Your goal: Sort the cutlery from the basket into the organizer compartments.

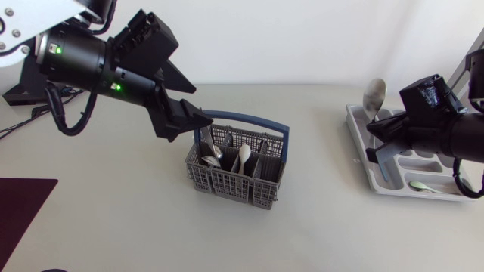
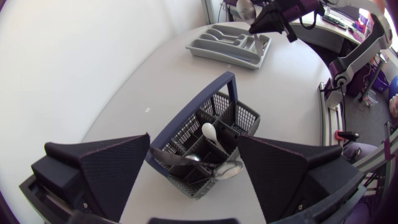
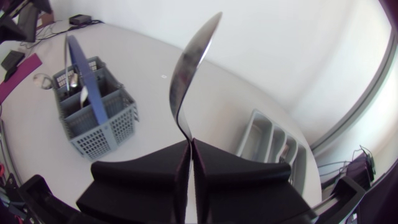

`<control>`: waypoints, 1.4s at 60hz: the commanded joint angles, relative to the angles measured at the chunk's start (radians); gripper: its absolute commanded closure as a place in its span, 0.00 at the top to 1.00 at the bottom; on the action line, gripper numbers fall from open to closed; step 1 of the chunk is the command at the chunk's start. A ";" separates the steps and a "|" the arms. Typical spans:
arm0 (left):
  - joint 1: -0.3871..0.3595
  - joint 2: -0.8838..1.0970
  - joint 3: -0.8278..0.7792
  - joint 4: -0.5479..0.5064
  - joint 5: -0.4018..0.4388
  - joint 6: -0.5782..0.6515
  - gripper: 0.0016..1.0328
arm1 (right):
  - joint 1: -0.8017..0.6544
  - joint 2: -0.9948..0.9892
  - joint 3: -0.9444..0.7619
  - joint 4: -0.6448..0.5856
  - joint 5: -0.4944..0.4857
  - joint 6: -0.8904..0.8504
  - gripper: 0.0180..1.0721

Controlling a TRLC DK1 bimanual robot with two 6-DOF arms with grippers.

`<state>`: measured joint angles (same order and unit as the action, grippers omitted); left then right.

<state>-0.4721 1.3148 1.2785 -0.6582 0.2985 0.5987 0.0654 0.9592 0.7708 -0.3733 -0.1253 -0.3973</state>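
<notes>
The right arm's matte black gripper has its two wedge fingers clenched tight on the neck of a polished steel spoon. The spoon stands bowl-up and curves away from the fingers. It is held high like this probably so that it clears the tray walls until it can be lowered.

It hangs over the grey plastic organizer tray, which lies near the worktop's right edge. A pale spoon already rests in the tray's near-right compartment. Which compartment the steel spoon is meant for cannot be told.

Near the middle of the worktop stands the grey mesh cutlery basket with its blue handle, well apart from the tray. It holds a white plastic spoon, a steel spoon and a darker blade-like piece.

The left arm's black gripper hovers above the basket's left end. Its fingers are released, spread wide and touching nothing. The handles below fall between them, seemingly lined up for the next pick.
</notes>
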 commanded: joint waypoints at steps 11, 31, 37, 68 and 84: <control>0.000 -0.121 -0.159 0.063 -0.088 0.088 0.94 | -0.211 0.250 0.140 0.093 0.015 0.020 0.05; -0.030 -0.192 -0.311 0.144 -0.183 0.176 0.94 | -0.317 0.642 0.371 0.189 0.190 0.103 0.05; -0.034 -0.192 -0.318 0.154 -0.194 0.177 0.94 | -0.332 0.737 0.440 0.198 0.220 0.114 0.05; -0.066 -0.232 -0.347 0.157 -0.236 0.193 0.94 | -0.380 1.073 0.700 0.201 0.271 0.156 0.05; -0.062 -0.275 -0.393 0.170 -0.234 0.219 0.94 | -0.378 1.179 0.783 0.198 0.297 0.158 0.05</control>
<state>-0.5316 1.0645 0.9226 -0.4953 0.0689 0.7876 -0.3088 2.0964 1.5135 -0.1825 0.1585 -0.2642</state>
